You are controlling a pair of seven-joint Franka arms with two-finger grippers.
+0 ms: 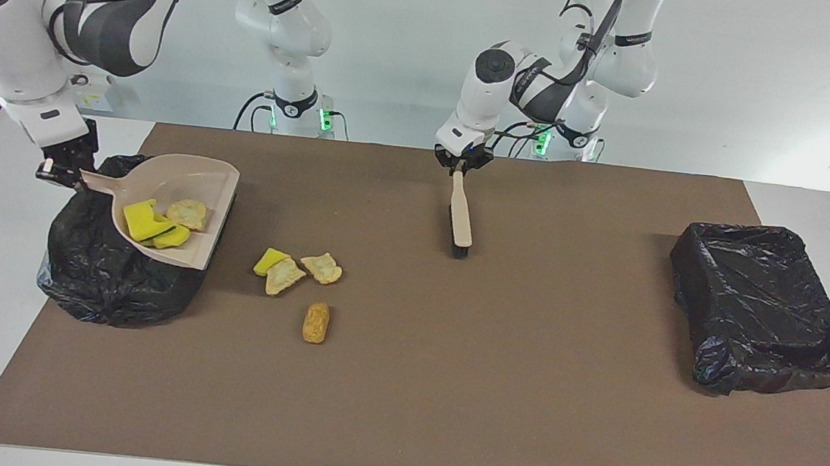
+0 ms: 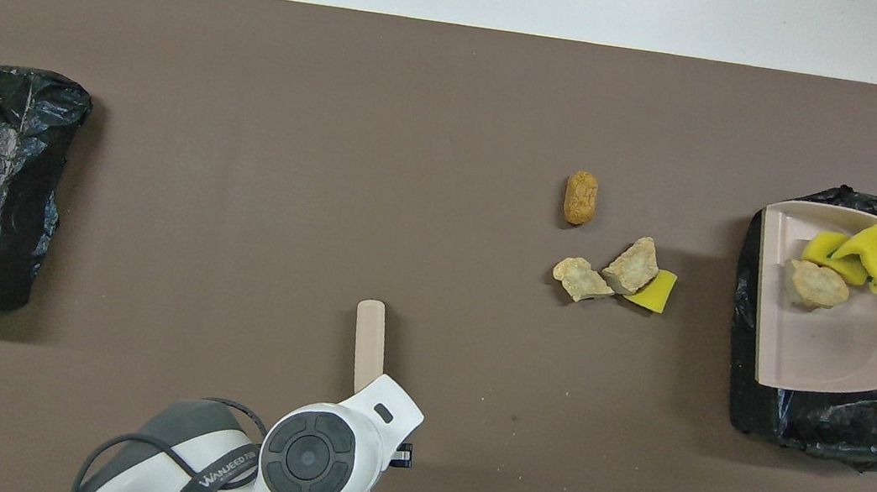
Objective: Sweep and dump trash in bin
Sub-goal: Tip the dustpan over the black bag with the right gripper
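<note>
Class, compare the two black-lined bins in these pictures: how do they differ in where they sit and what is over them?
The bin at the right arm's end has the dustpan above it, held by the right gripper; the bin at the left arm's end has nothing over it. The first has scraps on the mat beside it; the second has none near. Both are lined with crinkled black bags.
</note>
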